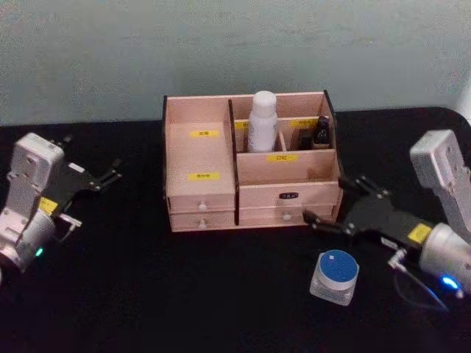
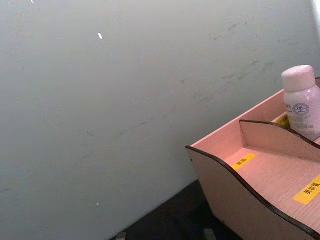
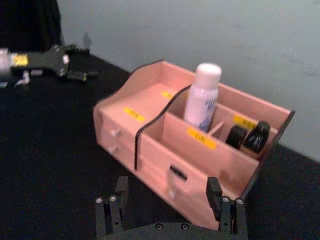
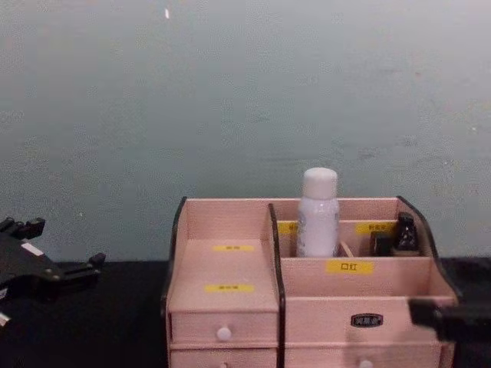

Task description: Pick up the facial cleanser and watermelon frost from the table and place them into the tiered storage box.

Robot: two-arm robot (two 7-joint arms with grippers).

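Note:
The tiered storage box (image 1: pixel 202 158) stands at the table's middle, also seen in the chest view (image 4: pixel 230 264) and both wrist views (image 2: pixel 240 195) (image 3: pixel 150 100). A white bottle (image 1: pixel 261 121), seemingly the facial cleanser, stands upright in its rear middle compartment (image 4: pixel 317 215) (image 3: pixel 202 97) (image 2: pixel 302 102). A small clear jar with a blue lid (image 1: pixel 335 276), possibly the watermelon frost, sits on the table in front of the box's right end. My right gripper (image 1: pixel 340 202) hovers open and empty by the box's front right corner (image 3: pixel 167 210), just behind the jar. My left gripper (image 1: pixel 96 195) is open, left of the box.
Two small dark bottles (image 1: pixel 321 132) sit in the box's rear right compartment. The black table (image 1: pixel 184 294) meets a pale wall behind. Open tabletop lies in front of the box and to its left.

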